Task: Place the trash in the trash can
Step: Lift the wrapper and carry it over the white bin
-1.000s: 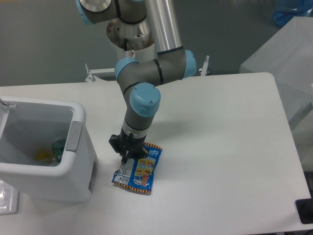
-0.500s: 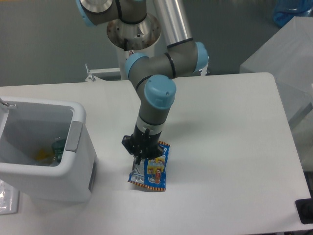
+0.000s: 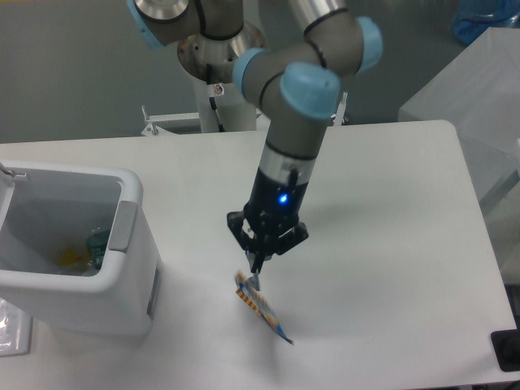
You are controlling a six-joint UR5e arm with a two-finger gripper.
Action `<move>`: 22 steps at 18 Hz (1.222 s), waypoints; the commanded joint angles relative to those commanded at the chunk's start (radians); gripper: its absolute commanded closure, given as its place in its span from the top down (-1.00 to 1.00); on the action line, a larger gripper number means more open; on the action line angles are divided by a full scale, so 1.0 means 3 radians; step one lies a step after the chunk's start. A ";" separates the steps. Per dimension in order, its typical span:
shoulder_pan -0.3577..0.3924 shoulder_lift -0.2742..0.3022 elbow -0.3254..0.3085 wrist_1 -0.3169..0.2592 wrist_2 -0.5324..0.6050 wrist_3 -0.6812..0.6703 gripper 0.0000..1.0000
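The blue snack wrapper (image 3: 262,305) hangs edge-on just above the table's front middle, pinched by its top corner. My gripper (image 3: 255,268) is shut on that corner, pointing down at a slant. The white trash can (image 3: 122,268) stands at the left edge, well to the left of the gripper. Inside it, the crushed bottle with a green label (image 3: 96,244) lies at the bottom. Most of the wrapper's print is turned away from the camera.
A grey block (image 3: 475,97) stands off the table's right side. A black object (image 3: 508,349) sits at the bottom right corner. The arm's base (image 3: 219,49) rises behind the table's far edge.
The gripper has moved right and up with the wrapper. The wrapper, flat on the table earlier, now dangles off the surface, turned edge-on.
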 joint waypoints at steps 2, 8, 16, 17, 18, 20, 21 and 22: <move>-0.0010 0.0102 0.0118 0.0000 -0.0041 -0.0200 -0.85; -0.0051 0.0383 0.0313 0.0000 -0.0209 -0.0737 -0.85; -0.0250 0.0859 0.0211 -0.0005 -0.0476 -0.0855 -0.85; -0.0291 0.0930 0.0170 -0.0005 -0.0476 -0.0850 -0.85; -0.0302 0.0977 0.0144 0.0000 -0.0476 -0.0845 -0.85; -0.0383 0.1028 0.0154 0.0000 -0.0481 -0.0855 -0.85; -0.0429 0.1064 0.0149 0.0000 -0.0481 -0.0855 -0.85; -0.0450 0.1089 0.0159 0.0000 -0.0481 -0.0855 -0.85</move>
